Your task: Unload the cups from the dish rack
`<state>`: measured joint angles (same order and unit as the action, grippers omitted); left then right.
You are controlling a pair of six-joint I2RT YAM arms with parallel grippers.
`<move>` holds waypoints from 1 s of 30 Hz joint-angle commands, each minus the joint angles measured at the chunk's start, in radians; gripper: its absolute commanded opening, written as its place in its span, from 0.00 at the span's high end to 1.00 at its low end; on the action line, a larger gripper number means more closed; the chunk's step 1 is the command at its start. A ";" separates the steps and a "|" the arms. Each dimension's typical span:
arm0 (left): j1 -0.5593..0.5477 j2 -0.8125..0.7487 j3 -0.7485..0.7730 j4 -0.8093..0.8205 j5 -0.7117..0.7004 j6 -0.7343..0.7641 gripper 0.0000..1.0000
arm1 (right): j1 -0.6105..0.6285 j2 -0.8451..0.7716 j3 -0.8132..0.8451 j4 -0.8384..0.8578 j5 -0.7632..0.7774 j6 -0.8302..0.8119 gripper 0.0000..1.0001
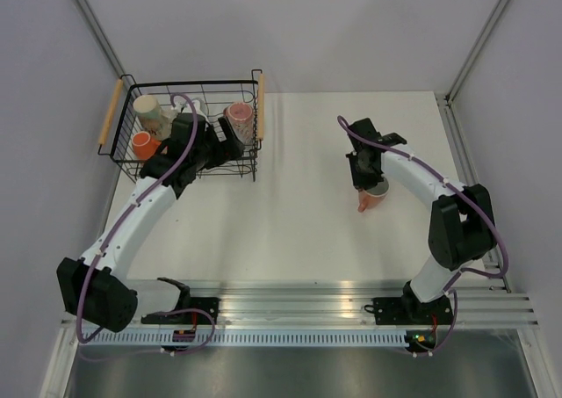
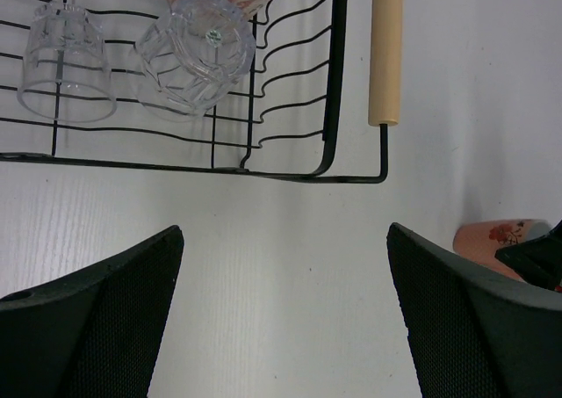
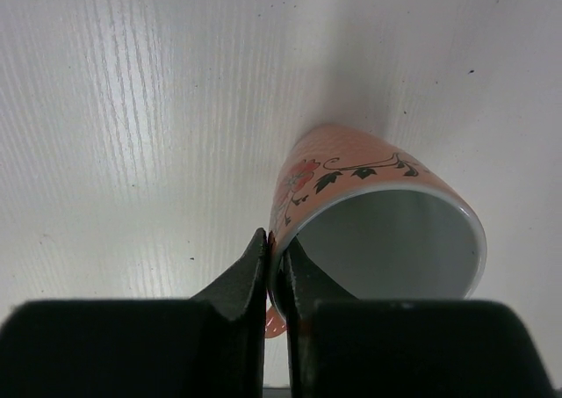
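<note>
Right gripper (image 3: 274, 250) pinching the floral cup (image 3: 378, 206) by its rim, setting it down.
It's well right of the dish rack (image 1: 255, 143), perhaps touching the desk (image 1: 290, 227); next I release. Left gripper (image 2: 283, 233) gapes, empty.

**White table with a rack and several cups**

The white table (image 1: 299, 196) carries the black wire dish rack (image 2: 335, 82) just ahead of the left gripper (image 2: 283, 231). A pink flowered cup (image 3: 351, 165) leans tilted on it, right at the right gripper (image 3: 274, 240).
</note>
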<state>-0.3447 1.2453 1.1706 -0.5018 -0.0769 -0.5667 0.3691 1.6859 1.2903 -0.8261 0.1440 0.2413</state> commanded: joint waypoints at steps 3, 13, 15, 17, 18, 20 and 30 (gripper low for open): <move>0.032 0.072 0.109 -0.023 -0.017 0.030 0.00 | -0.002 -0.029 0.058 0.004 0.029 -0.016 0.67; 0.053 0.262 0.340 -0.110 -0.124 0.085 0.00 | -0.001 -0.208 0.099 -0.039 0.017 0.006 0.28; 0.053 0.336 0.408 -0.133 -0.168 0.106 0.00 | 0.001 -0.273 0.103 -0.044 0.019 0.021 0.23; 0.055 0.414 0.467 -0.171 -0.199 0.135 0.00 | 0.007 -0.340 0.099 -0.039 0.019 0.030 0.18; 0.056 0.437 0.484 -0.181 -0.207 0.143 0.00 | 0.013 -0.362 0.098 -0.036 0.019 0.038 0.13; 0.055 0.492 0.539 -0.196 -0.227 0.162 0.00 | 0.022 -0.417 0.092 -0.027 0.012 0.039 0.10; 0.058 0.753 0.698 -0.222 -0.299 0.312 0.00 | 0.162 -0.509 0.011 0.019 0.019 0.050 0.02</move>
<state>-0.2909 1.9858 1.8038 -0.7052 -0.3313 -0.3519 0.5087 1.1793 1.3254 -0.8227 0.1539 0.2768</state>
